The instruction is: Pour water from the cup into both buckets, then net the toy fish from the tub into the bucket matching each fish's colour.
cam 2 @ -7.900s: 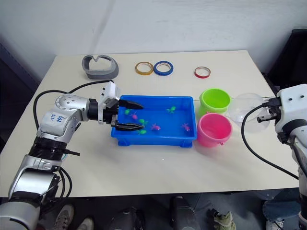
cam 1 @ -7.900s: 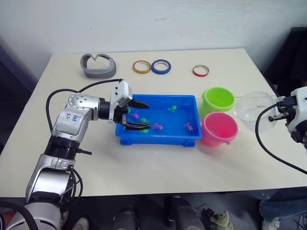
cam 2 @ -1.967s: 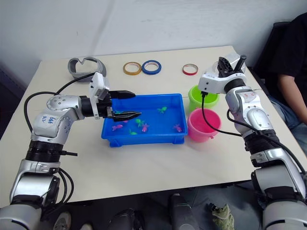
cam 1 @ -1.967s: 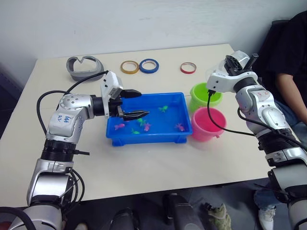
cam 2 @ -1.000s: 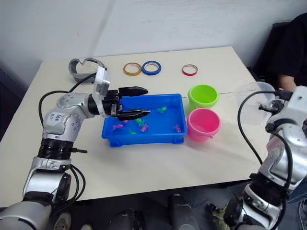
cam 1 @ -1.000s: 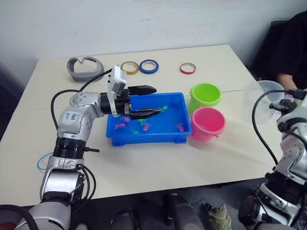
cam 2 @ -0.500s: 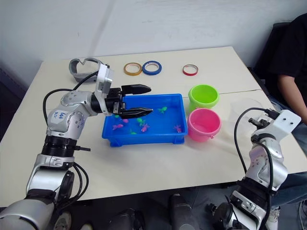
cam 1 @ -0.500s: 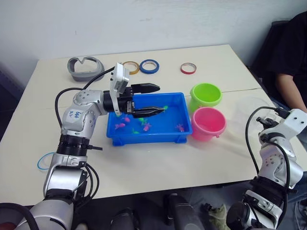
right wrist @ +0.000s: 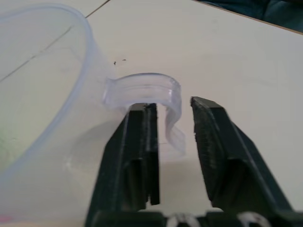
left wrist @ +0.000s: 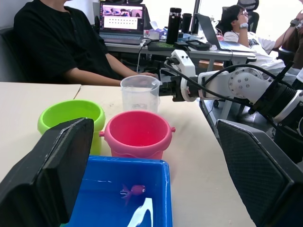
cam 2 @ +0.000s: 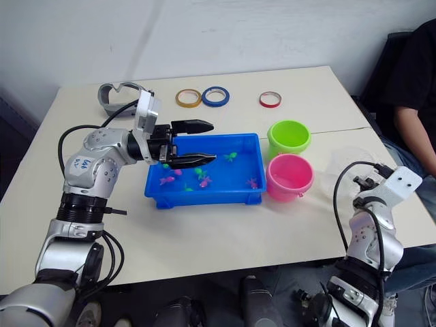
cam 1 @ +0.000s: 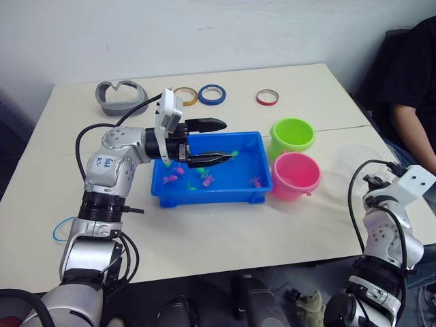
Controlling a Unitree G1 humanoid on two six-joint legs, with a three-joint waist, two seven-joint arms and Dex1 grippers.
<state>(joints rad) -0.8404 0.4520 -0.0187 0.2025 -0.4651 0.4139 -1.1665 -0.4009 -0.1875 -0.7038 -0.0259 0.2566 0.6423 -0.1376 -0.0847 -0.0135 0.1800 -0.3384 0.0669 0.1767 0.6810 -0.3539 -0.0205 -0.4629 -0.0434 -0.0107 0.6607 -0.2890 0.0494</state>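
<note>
- Since 1 second ago, the cup (cam 1: pixel 359 163) has come down from the air to stand upright on the table (cam 1: pixel 225 231), right of the pink bucket (cam 1: pixel 296 175).
- Right gripper (right wrist: pixel 171 142): fingers slightly parted around the cup handle, grip not closed.
- Left gripper (cam 1: pixel 227 139): wide open, empty, over the tub (cam 1: pixel 204 199).

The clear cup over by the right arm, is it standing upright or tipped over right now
Upright. In the left wrist view the cup stands on the table with its mouth up, behind the pink bucket.
</note>
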